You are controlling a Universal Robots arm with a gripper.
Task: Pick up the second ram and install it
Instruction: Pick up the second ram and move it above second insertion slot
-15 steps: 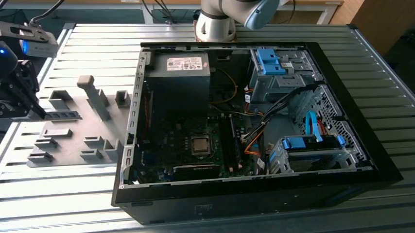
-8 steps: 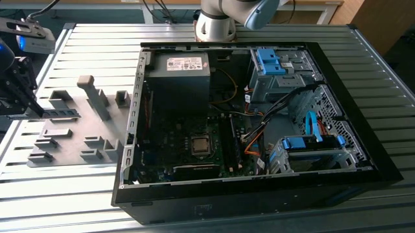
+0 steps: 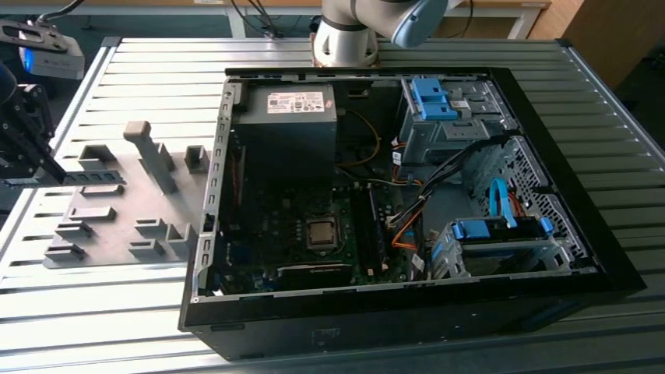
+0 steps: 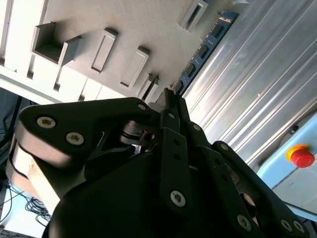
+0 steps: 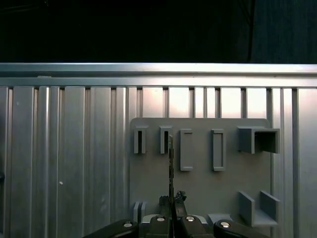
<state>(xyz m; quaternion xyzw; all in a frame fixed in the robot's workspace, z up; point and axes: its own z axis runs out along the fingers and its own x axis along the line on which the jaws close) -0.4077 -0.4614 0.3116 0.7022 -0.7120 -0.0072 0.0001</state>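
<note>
Surface: ribbed aluminium table (image 3: 582, 93). An open computer case (image 3: 582, 257) lies on it towards the exterior view's right, with its motherboard (image 3: 301, 210) exposed. A grey holder plate (image 3: 114, 226) with raised blocks lies beside the case, on the exterior view's left.

Gripper (image 3: 47, 173): at the far edge of the holder plate, on the exterior view's left. In both wrist views the two fingers are drawn in until only the board's thickness separates them, pressing on the flat faces of the second ram (image 4: 203, 49) at one end.

Second ram: sticks straight out from the fingertips (image 5: 177, 197) over the holder plate. It appears edge-on as a thin line in the first wrist view, and as a blue-green strip with dark chips in the second wrist view. In the exterior view it is a dark bar (image 3: 93, 178) running level just above the plate's blocks. It is fully clear of its holder.

Handling, as a judgement:
- The stick is light and stiff but thin, so little grip force is needed.
- Held at one end, the long overhang could swing or twist if bumped.
- The chips and the contact edge are the fragile parts. Flat-face pressure near the board's end or on its bare margins looks safest.
- The smooth board may slip under sideways load.
</note>
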